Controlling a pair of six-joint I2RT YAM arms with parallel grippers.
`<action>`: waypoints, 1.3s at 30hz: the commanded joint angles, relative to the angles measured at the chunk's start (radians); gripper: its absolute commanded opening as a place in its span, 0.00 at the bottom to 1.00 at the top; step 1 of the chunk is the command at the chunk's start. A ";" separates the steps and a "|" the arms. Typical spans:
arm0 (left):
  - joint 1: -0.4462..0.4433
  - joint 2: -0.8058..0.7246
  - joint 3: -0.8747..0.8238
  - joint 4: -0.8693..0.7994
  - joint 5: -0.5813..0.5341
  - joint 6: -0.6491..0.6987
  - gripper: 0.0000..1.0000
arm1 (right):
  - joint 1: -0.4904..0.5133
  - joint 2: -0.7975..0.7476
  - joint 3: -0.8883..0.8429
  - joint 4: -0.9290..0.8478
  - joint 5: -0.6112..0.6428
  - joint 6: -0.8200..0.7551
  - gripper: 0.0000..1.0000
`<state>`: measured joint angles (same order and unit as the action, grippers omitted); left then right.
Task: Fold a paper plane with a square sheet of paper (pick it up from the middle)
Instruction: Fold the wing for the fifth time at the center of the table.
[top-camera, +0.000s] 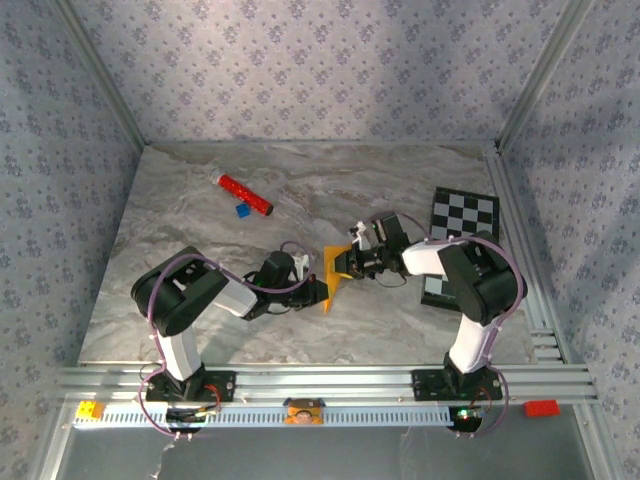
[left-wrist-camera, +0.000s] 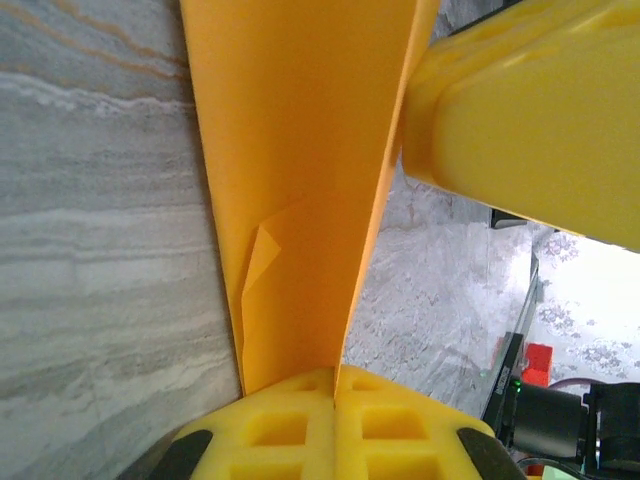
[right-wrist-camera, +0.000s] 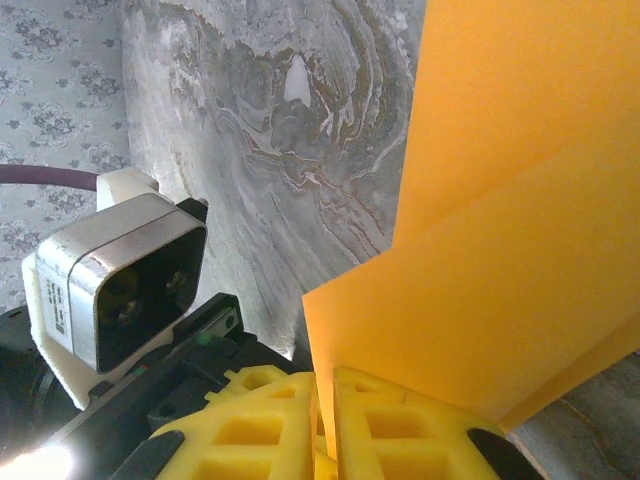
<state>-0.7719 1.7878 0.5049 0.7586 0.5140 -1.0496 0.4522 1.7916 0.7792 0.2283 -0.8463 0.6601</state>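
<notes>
Surface, top view: grey marbled table (top-camera: 212, 345), walled in by patterned wallpaper (top-camera: 300, 60).
Paper, top view: the orange-yellow sheet of paper (top-camera: 333, 270) is folded and stands on edge near the table's middle, between the two claws.
Left claw, top view: the left claw (top-camera: 318, 292) meets the sheet's near lower end.
Right claw, top view: the right claw (top-camera: 352, 262) meets the sheet's far right side.
Other things, top view: a red cylinder (top-camera: 245, 195) and a small blue block (top-camera: 242, 211) lie well behind the paper. A checkered board (top-camera: 462, 240) lies at the right.
Left claw, left wrist view: its two yellow fingers (left-wrist-camera: 280, 425) are clamped together on the sheet's edge.
Paper, left wrist view: the sheet rises away from the grip as a narrow wedge, with a small crumple low on the left. A yellow finger of the right claw (left-wrist-camera: 530, 110) is just beside its right edge.
Right claw, right wrist view: its yellow fingers (right-wrist-camera: 400, 425) are slightly open around the paper, with only the sheet between them.
Paper, right wrist view: stepped orange layers spread up and to the right.
Neighbour, right wrist view: the left arm's camera (right-wrist-camera: 120, 280) sits at the left above the marbled top.
</notes>
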 joint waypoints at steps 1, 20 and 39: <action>0.015 0.008 -0.049 -0.087 -0.050 -0.021 0.00 | -0.003 0.007 0.020 -0.020 -0.013 -0.024 0.13; 0.016 0.036 -0.054 -0.079 -0.052 -0.056 0.00 | 0.002 0.049 0.034 -0.031 -0.047 -0.076 0.13; 0.017 0.028 -0.054 -0.121 -0.071 -0.059 0.00 | 0.002 0.088 0.050 -0.035 -0.016 -0.068 0.12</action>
<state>-0.7677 1.7878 0.4877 0.7856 0.5014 -1.1130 0.4507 1.8637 0.8066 0.2131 -0.8719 0.6083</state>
